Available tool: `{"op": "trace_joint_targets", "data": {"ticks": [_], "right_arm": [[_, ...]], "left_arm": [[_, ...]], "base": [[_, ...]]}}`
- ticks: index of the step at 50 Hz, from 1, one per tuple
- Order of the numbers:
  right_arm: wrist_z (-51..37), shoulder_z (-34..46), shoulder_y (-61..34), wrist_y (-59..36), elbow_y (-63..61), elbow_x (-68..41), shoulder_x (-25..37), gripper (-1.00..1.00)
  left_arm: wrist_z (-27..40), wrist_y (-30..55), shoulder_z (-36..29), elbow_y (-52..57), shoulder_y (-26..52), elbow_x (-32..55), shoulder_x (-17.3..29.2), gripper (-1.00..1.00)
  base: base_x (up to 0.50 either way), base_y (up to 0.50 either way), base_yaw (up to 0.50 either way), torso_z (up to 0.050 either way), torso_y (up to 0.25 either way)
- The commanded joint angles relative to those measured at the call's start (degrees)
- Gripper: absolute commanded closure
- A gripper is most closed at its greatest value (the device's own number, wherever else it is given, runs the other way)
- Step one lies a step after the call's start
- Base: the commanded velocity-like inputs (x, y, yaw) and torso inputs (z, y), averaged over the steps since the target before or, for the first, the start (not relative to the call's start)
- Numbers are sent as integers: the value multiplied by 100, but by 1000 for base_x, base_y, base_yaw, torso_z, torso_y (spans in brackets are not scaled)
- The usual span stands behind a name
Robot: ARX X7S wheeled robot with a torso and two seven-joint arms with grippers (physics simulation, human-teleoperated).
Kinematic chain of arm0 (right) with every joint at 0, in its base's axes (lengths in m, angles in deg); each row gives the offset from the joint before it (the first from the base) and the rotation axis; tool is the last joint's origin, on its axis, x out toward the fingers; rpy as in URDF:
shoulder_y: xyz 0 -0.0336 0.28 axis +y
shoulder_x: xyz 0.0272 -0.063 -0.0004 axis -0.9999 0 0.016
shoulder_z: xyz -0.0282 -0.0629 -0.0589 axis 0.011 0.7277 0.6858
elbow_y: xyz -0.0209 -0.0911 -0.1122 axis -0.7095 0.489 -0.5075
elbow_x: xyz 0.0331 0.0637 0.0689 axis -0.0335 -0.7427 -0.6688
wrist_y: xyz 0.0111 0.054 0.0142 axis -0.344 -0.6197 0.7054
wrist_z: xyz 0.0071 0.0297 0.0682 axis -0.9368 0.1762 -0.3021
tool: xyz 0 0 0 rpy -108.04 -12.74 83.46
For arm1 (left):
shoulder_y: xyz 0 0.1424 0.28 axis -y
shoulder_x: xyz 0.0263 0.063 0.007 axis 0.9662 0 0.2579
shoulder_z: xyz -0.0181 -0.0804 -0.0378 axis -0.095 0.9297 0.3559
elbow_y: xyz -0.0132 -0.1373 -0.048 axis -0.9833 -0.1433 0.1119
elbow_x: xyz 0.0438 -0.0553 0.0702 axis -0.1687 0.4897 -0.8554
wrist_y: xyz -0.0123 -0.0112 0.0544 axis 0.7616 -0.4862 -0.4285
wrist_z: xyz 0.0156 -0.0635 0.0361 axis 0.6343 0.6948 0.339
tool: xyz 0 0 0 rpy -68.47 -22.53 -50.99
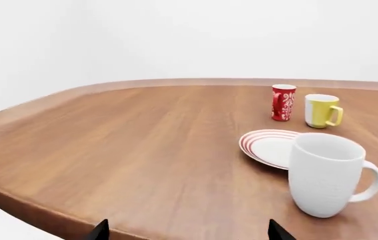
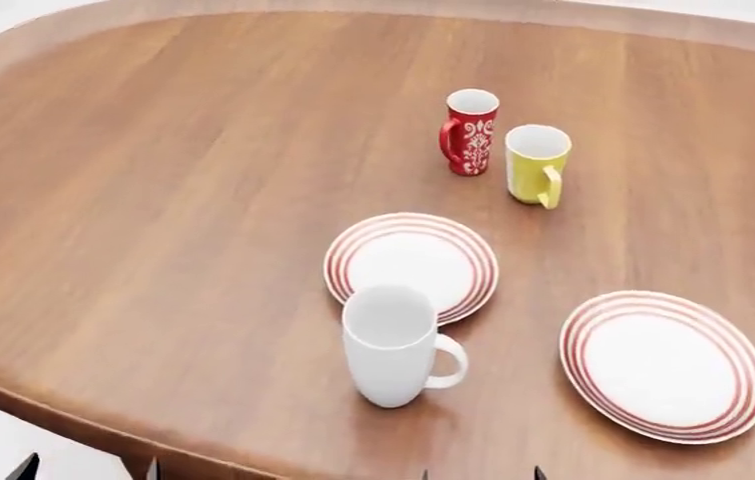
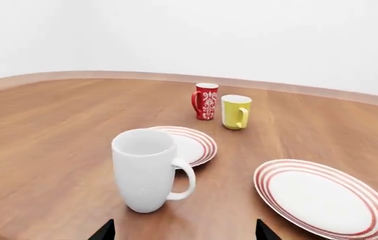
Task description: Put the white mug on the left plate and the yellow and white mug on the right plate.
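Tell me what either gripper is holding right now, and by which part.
Nothing is held. The white mug stands untouched on the table, with both grippers' fingertips only just in view.

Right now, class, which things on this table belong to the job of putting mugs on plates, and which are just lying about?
Part of the job:
white mug
yellow mug
left plate
right plate

Just lying about:
red mug
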Motion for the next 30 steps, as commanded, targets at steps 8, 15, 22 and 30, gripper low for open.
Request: {"op": "trace_joint_targets", "data": {"ticks": [8, 15, 22, 30], "right_arm": [[98, 182, -128, -362, -350, -312, 193, -100], [39, 86, -240, -381, -359, -433, 247, -100], [-59, -3, -170, -316, -445, -515, 295, -100], [-182, -54, -152, -208, -395, -545, 309, -100]], "left_arm": [[173, 200, -146, 267, 17, 58, 157, -100], [156, 1070, 94, 1095, 214, 346, 451, -100], [110, 1040, 261, 1394, 50, 568, 561, -100], [178, 1027, 340, 1791, -52, 668, 606, -100]], "base": [[0, 0, 188, 0, 0], [112, -487, 0, 0, 0], [112, -487, 0, 0, 0], [88, -392, 0, 0, 0]]}}
